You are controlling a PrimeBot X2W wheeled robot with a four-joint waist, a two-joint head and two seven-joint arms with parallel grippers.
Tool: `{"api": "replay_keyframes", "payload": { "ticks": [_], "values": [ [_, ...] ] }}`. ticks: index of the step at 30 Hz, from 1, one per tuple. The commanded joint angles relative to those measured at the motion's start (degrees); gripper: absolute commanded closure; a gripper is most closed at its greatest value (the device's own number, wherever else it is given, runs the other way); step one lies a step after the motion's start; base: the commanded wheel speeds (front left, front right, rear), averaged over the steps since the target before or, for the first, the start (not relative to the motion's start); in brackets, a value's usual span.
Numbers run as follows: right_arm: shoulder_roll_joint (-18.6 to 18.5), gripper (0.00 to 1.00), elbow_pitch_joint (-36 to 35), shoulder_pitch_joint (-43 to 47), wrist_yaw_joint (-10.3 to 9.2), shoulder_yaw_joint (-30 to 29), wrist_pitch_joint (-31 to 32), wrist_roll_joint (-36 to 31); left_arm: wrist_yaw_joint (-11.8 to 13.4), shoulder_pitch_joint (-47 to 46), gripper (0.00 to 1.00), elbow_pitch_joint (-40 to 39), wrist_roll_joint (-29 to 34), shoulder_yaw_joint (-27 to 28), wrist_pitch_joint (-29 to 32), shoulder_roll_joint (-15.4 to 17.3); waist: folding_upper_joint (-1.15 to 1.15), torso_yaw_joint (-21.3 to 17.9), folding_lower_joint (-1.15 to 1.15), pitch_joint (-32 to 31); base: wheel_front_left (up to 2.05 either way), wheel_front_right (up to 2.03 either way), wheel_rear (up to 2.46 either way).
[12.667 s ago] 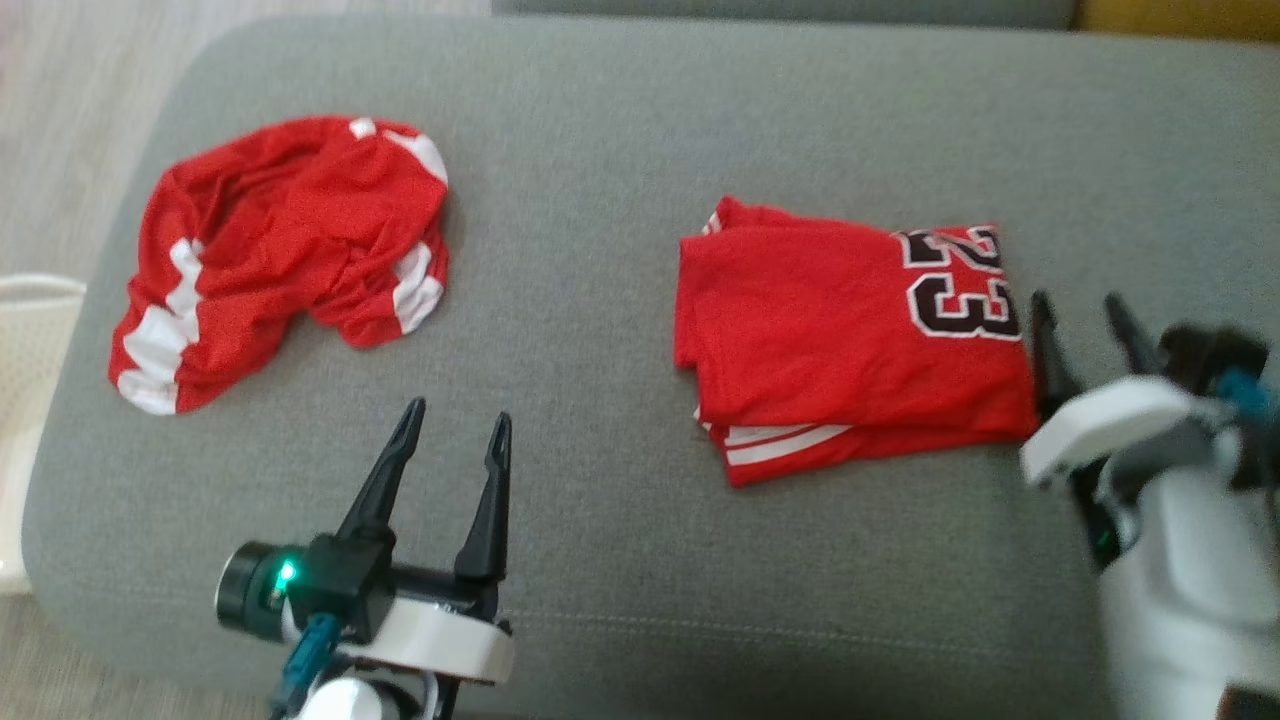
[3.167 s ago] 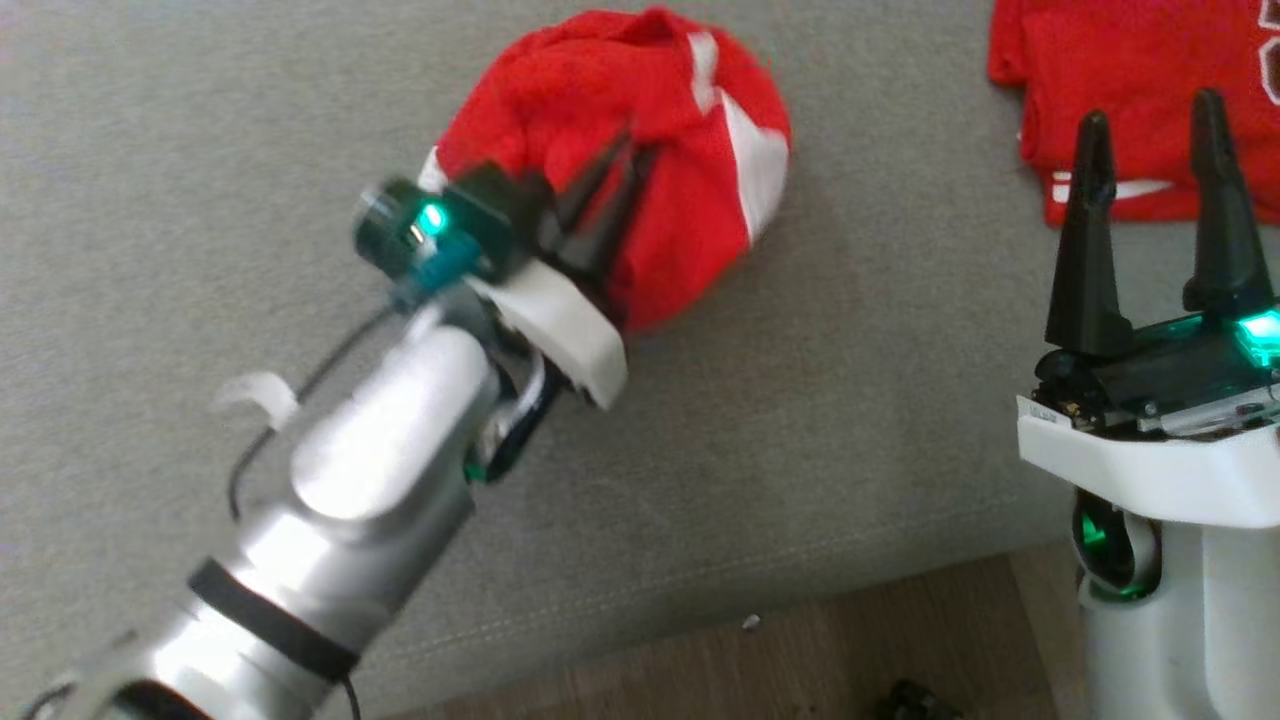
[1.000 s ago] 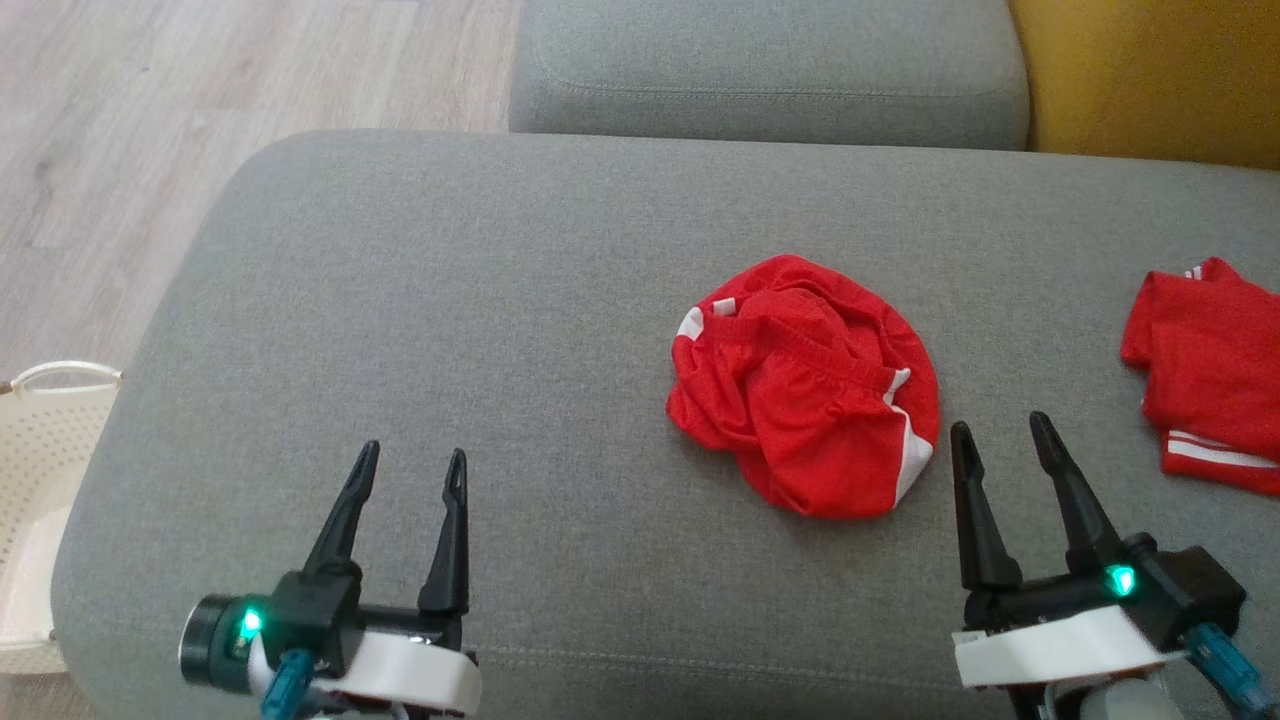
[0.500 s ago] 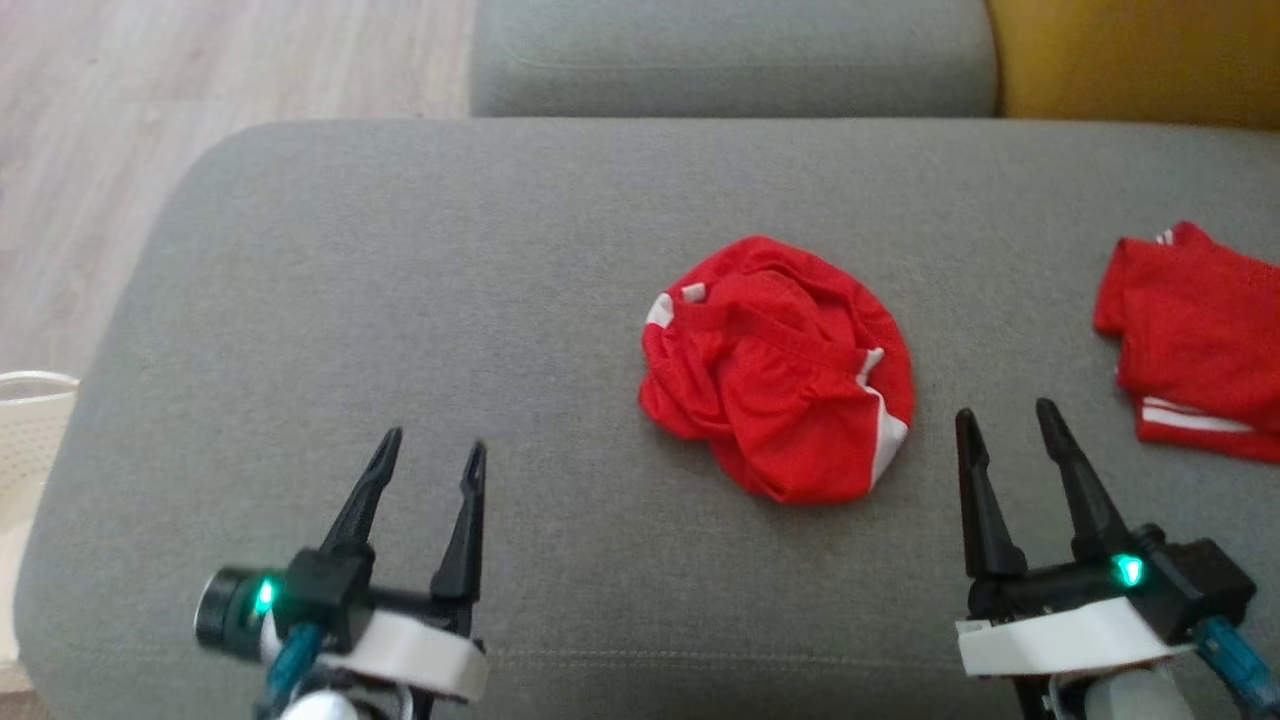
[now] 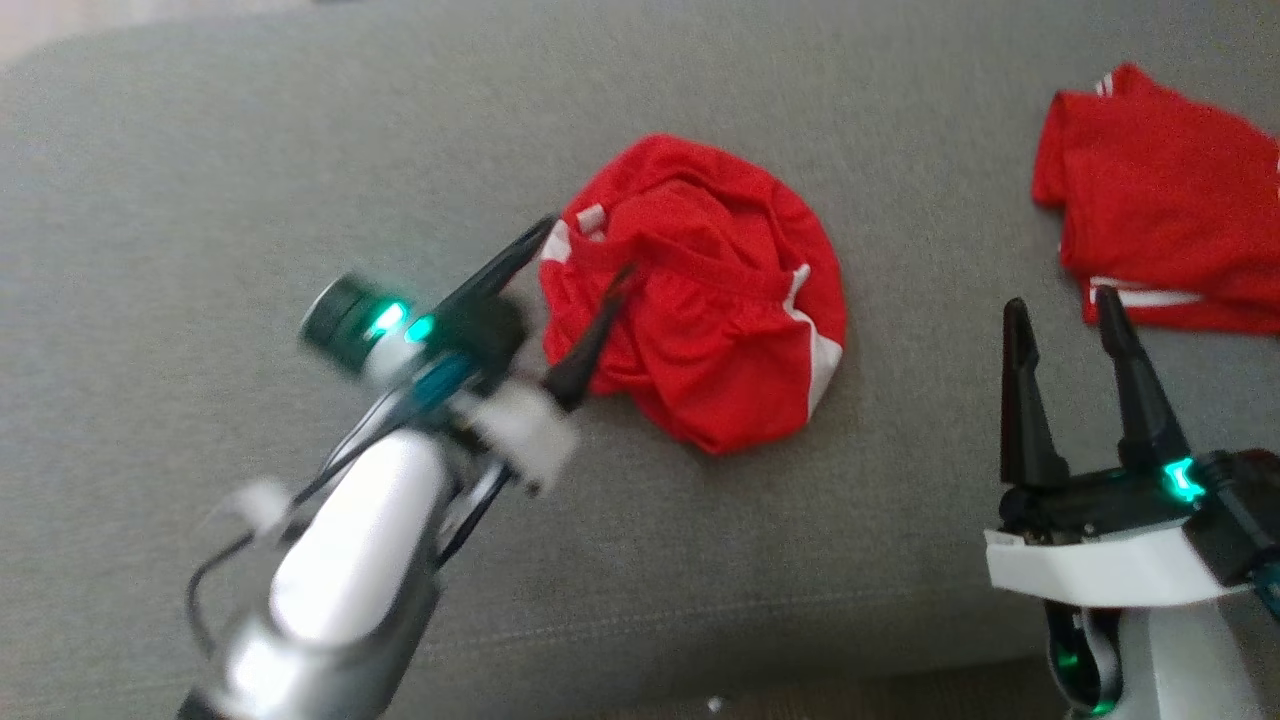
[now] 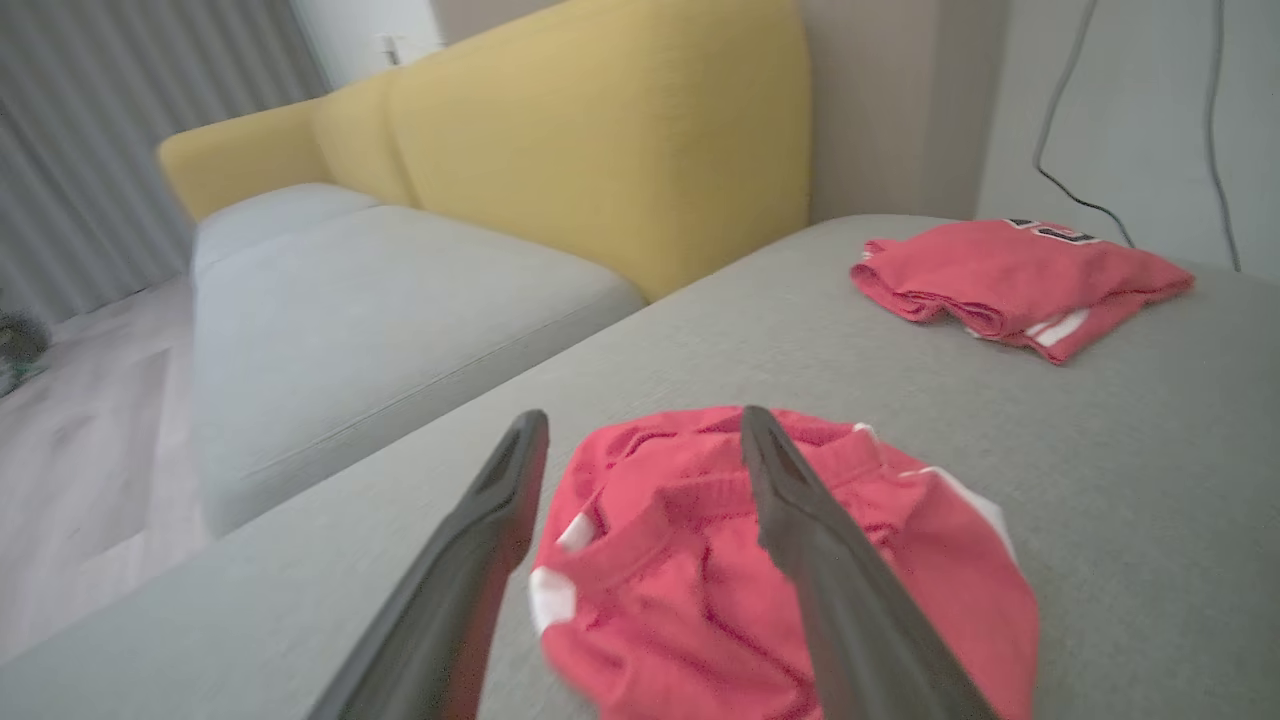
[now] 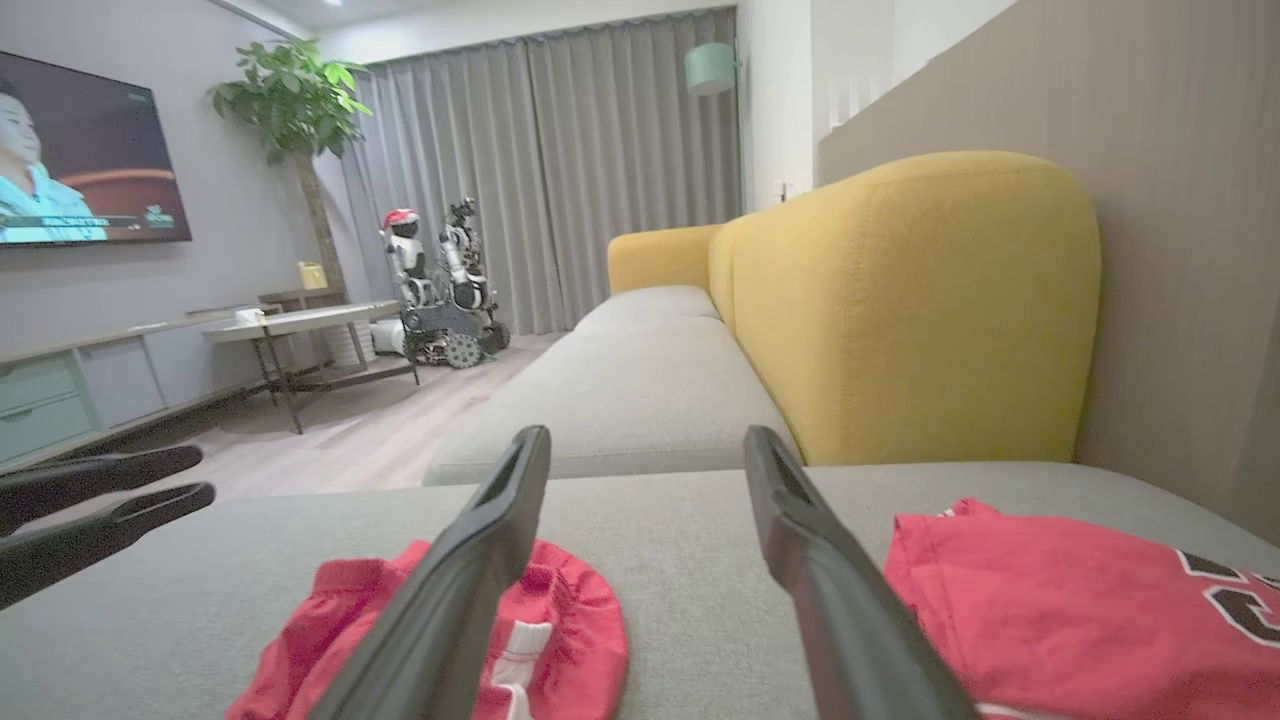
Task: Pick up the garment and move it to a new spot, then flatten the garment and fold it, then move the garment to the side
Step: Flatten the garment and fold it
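Observation:
The garment [image 5: 700,300] is a crumpled pair of red shorts with white trim, lying in a heap on the grey sofa seat [image 5: 200,200]. My left gripper [image 5: 585,248] is open at the heap's left edge, one finger beside the fabric and one over it. The left wrist view shows the garment [image 6: 700,560] between and beyond those open fingers [image 6: 642,418]. My right gripper [image 5: 1058,300] stands open and empty to the right of the heap, apart from it. From the right wrist the garment [image 7: 560,620] lies low left of the open fingers [image 7: 648,435], with the left gripper [image 7: 205,473] at far left.
A folded red jersey [image 5: 1160,230] lies on the seat at the far right, also seen as the jersey [image 6: 1010,280] and the jersey [image 7: 1060,600]. A yellow backrest [image 7: 900,300] rises behind. The seat's front edge and wooden floor [image 5: 800,700] run along the bottom.
My left arm has reached forward and rightward until its open fingers straddle the garment's left edge. The head camera has tipped down and closer. The right gripper stays open but has risen.

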Motion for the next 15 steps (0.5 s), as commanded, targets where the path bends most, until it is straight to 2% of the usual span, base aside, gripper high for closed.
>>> {"api": "replay_keyframes", "payload": {
  "ticks": [1,8,15],
  "values": [
    [-0.08,0.0,-2.52,-2.58,0.11,0.99,-0.24,-0.74,-0.3,-5.34,0.0,-1.35,-0.77,-0.92,1.66,0.38,0.0,-2.86,0.0,4.34,0.0,0.0,0.0],
    [-0.08,0.0,-4.06,-5.0,0.11,0.14,-0.24,-1.56,-0.34,-21.62,0.0,2.16,-5.64,-15.58,12.92,-1.05,0.0,-5.09,0.0,10.86,0.0,0.0,0.0],
    [-0.08,0.0,-4.4,-6.11,0.11,0.1,-0.24,-1.24,-0.34,-28.6,0.0,5.93,-9.76,-22.09,21.65,0.07,0.0,-6.07,0.0,12.45,0.0,0.0,0.0]
  ]
}}
